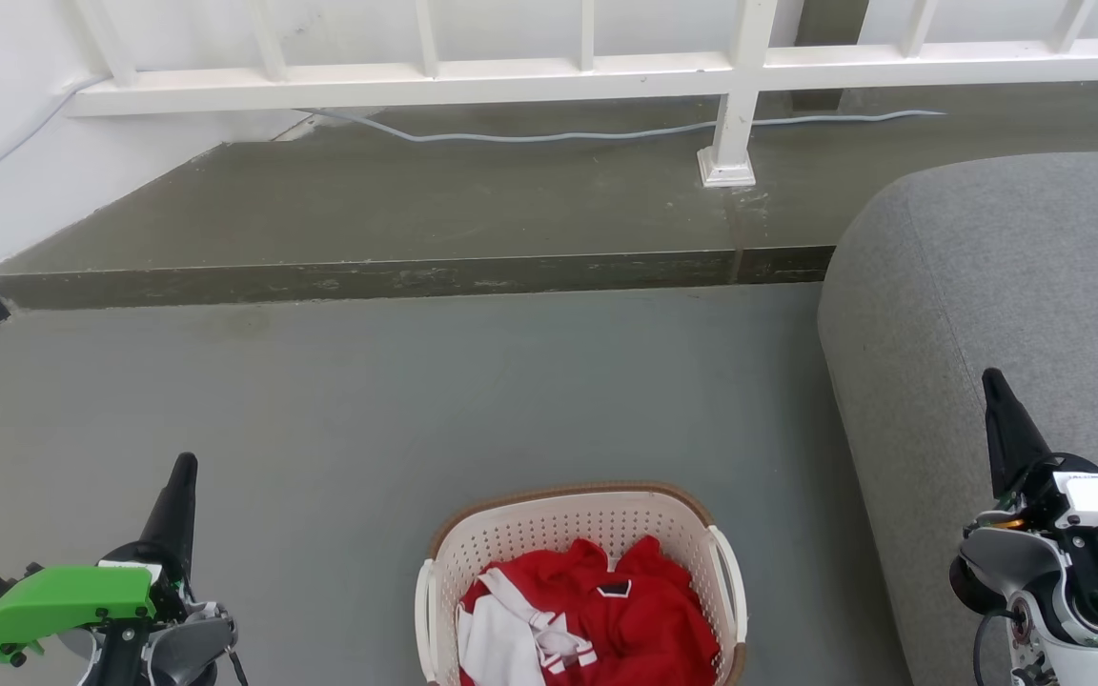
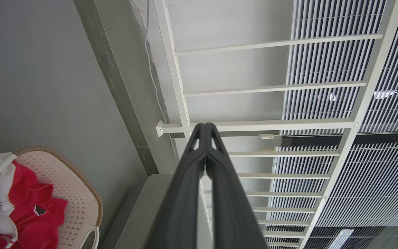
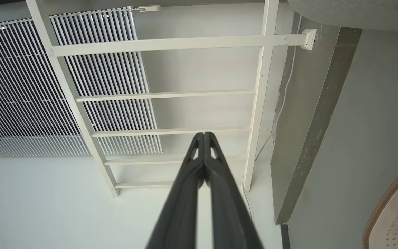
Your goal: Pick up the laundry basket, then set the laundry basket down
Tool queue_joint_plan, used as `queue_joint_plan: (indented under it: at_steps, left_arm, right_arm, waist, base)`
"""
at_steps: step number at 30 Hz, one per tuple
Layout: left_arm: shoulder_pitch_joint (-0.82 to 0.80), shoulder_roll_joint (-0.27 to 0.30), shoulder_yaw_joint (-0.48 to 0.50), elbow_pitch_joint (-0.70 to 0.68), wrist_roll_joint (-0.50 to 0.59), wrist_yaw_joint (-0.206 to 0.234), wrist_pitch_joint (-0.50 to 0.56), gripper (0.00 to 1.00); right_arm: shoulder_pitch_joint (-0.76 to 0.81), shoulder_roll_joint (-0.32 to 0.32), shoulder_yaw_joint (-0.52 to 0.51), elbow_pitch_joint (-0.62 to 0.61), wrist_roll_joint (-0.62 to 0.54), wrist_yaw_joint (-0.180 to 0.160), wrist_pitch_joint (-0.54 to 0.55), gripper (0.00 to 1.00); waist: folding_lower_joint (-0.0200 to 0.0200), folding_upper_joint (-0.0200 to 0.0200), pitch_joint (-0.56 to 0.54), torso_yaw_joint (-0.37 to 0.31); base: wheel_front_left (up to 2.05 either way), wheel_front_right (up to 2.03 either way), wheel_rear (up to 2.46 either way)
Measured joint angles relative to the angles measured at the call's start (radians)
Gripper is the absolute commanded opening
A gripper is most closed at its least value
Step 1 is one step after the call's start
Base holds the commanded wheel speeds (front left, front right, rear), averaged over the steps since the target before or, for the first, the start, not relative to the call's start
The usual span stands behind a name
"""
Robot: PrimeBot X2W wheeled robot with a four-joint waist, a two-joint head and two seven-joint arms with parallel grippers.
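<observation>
The laundry basket (image 1: 563, 519) stands on the grey floor at the bottom middle of the head view, cream-white and perforated with a brown rim and white side handles. Red and white clothes (image 1: 597, 619) lie inside it. My left gripper (image 1: 185, 469) is at the lower left, well apart from the basket, fingers pressed together and holding nothing. My right gripper (image 1: 993, 381) is at the lower right over the sofa, also shut and empty. The left wrist view has the basket (image 2: 78, 193) at its lower left beside my shut left gripper (image 2: 205, 126). In the right wrist view a corner of the basket (image 3: 397, 211) sits at the lower right, apart from the right gripper (image 3: 204, 135).
A grey sofa (image 1: 1016, 286) fills the right side, close to the basket's right handle. A raised concrete step (image 1: 416, 276) crosses the floor ahead, with a white railing (image 1: 559, 71) and a pale cable (image 1: 606, 133) on it. Open floor lies between basket and step.
</observation>
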State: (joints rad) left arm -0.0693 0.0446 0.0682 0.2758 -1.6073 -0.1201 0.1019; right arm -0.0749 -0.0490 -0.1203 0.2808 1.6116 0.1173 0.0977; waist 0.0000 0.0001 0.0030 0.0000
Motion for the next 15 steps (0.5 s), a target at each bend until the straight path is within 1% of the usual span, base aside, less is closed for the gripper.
queue_joint_plan:
  at_steps: [15]
  left_arm:
    - [0.0,0.0,0.0,0.0,0.0,0.0,0.0,0.0]
  right_arm:
    - [0.0,0.0,-0.001,0.0,0.0,0.0,0.0,0.0]
  waist:
    - [0.0,0.0,0.0,0.0]
  base:
    - [0.0,0.0,0.0]
